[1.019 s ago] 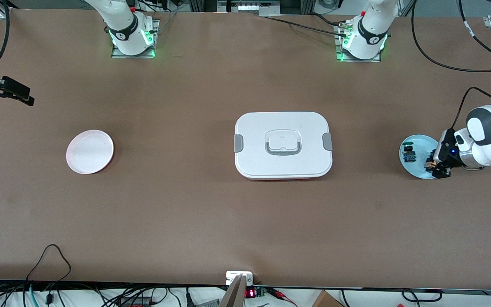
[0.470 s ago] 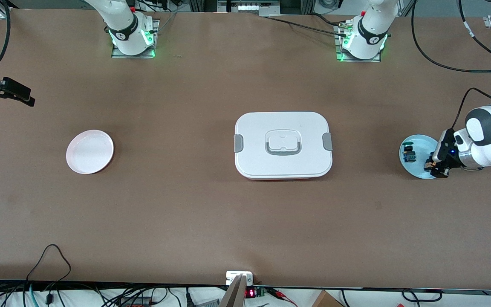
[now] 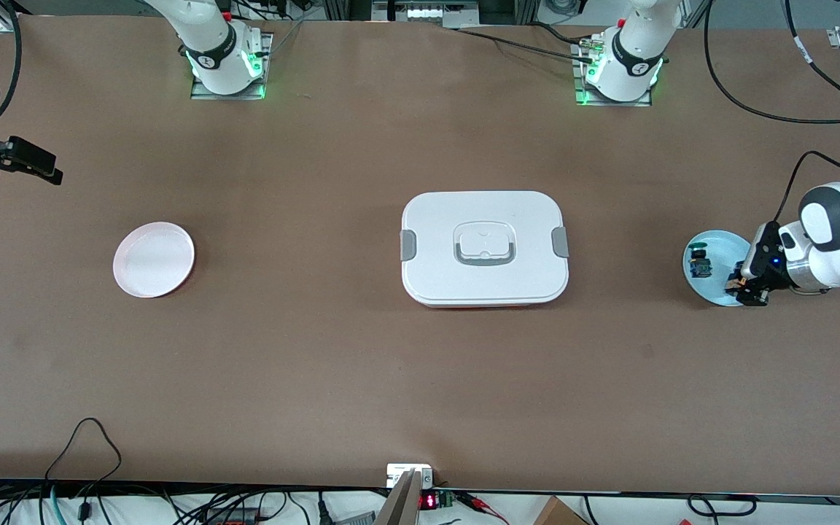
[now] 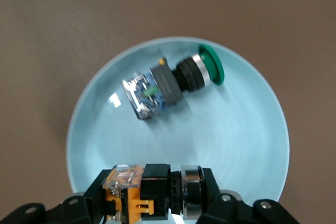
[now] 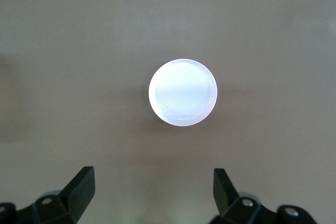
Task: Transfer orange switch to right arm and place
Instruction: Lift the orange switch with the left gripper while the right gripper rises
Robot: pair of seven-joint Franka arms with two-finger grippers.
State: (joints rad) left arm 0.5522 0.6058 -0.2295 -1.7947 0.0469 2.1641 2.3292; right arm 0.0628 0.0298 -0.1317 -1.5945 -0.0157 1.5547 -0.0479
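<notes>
I count two switches: one orange switch (image 4: 144, 192) and one green-capped switch (image 4: 173, 82). I see two plates, one light blue (image 3: 715, 295) and one pink (image 3: 154, 259). One white lidded box (image 3: 484, 248) too.

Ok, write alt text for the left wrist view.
The left hand is shut on the orange switch over a pale blue plate. A green-capped switch lies on its side on the plate, on a brown table.

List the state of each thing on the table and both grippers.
orange switch: on its side, gripped over the blue plate
green switch: lying on the blue plate
white box: lid on
pink plate: bare
left gripper: shut on the orange switch
right gripper: open, waiting
</notes>
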